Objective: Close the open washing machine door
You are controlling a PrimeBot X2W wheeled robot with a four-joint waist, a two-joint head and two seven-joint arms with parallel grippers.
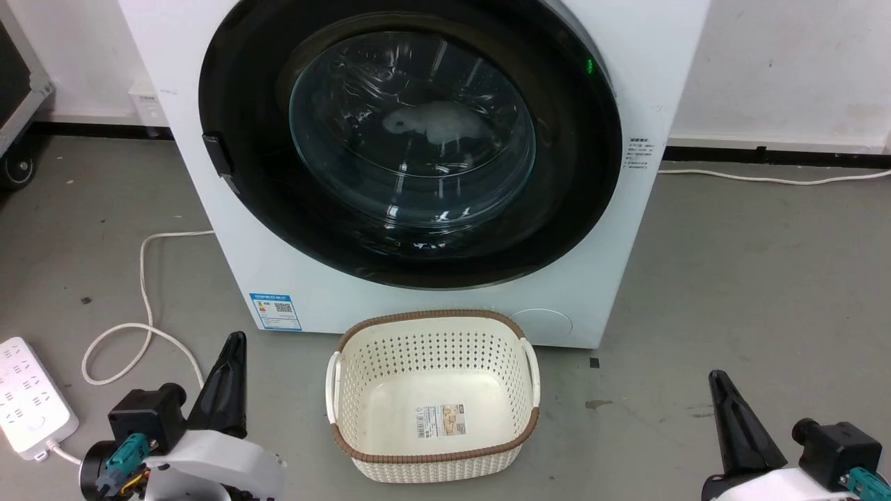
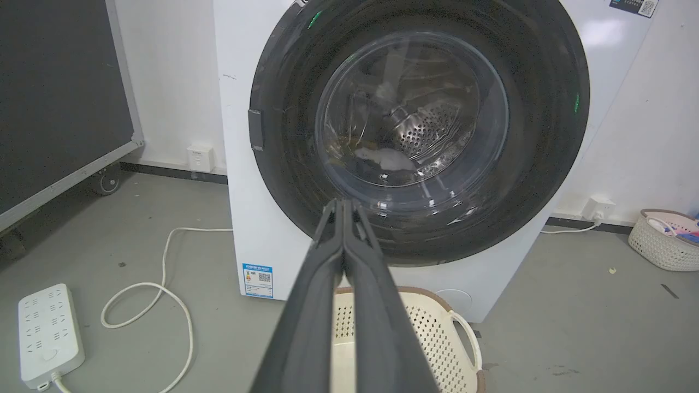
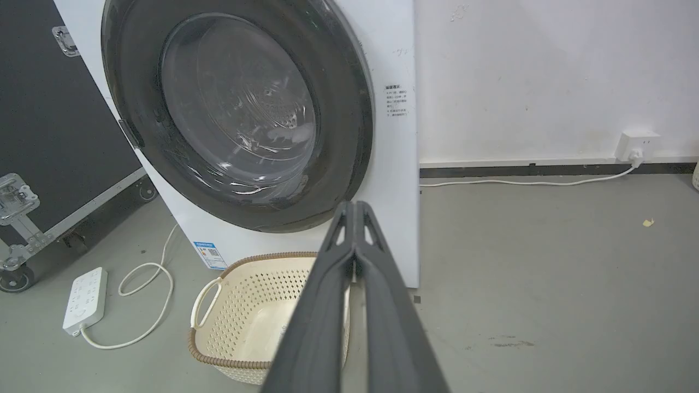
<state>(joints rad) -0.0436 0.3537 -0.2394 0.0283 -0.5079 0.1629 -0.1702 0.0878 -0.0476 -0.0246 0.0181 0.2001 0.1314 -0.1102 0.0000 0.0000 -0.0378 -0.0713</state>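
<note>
Well, from the head camera I see the washing machine [image 1: 313, 278] square in front of me, and the washing machine door [image 1: 411, 139] lies flat against its front, black rim flush all round, with a small green light [image 1: 589, 67] on the rim's upper right. A cream basket [image 1: 431, 314] sits on the floor just in front of the machine, below the door.

My left gripper [image 1: 235, 341] hangs in front of the machine to its left and my right gripper [image 1: 717, 381] to its right. Both are well apart from the machine. Each has its two fingers pressed together with nothing between them.

The left wrist camera adds detail: through the glass I can make out the perforated steel drum [image 2: 431, 128], and a second basket [image 2: 661, 245] by the wall to the machine's right.

The right wrist camera looks across the door at an angle, so I can see the rim hugging the white front. It also gives me a wall socket [image 3: 636, 144] right of the machine and a black wheeled case [image 3: 54, 136] to its left. A white power strip [image 1: 28, 396] lies on the floor left of the machine.
</note>
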